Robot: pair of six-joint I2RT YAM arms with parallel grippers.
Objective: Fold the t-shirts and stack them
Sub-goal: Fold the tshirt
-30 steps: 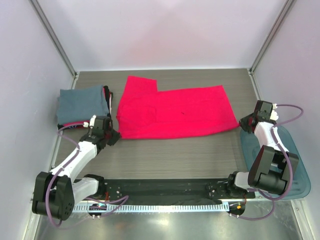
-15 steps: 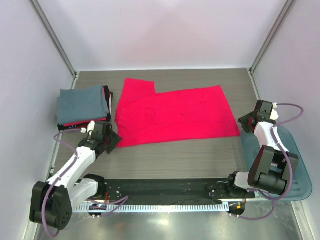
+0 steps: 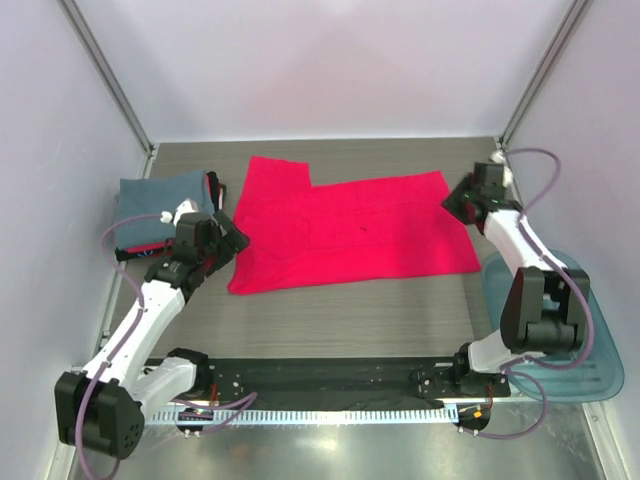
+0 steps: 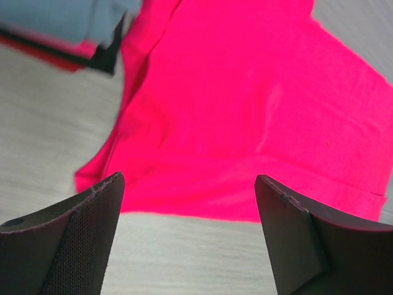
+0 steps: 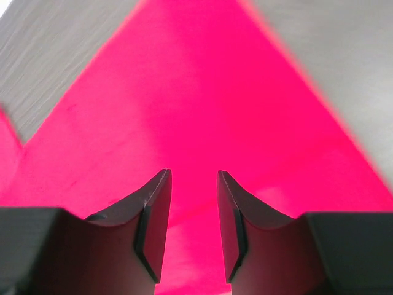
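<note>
A bright red-pink t-shirt (image 3: 350,230) lies spread flat in the middle of the table. At the left stands a pile of folded t-shirts with a slate blue-grey one (image 3: 163,205) on top. My left gripper (image 3: 229,241) hangs wide open over the pink shirt's near left edge (image 4: 245,104), holding nothing, and the blue-grey shirt (image 4: 55,15) shows at that view's top left. My right gripper (image 3: 456,199) hovers over the shirt's far right corner (image 5: 184,86), its fingers (image 5: 153,215) standing a little apart with only cloth beneath them.
A translucent teal tub (image 3: 570,330) sits at the right edge beside the right arm's base. Bare grey tabletop (image 3: 350,320) runs along the front of the shirt. Metal frame posts (image 3: 110,80) and white walls close in the back and sides.
My left gripper opened, let go of the shirt's near left corner and lifted back. The right gripper moved from the near right corner to the far right corner and opened slightly.
</note>
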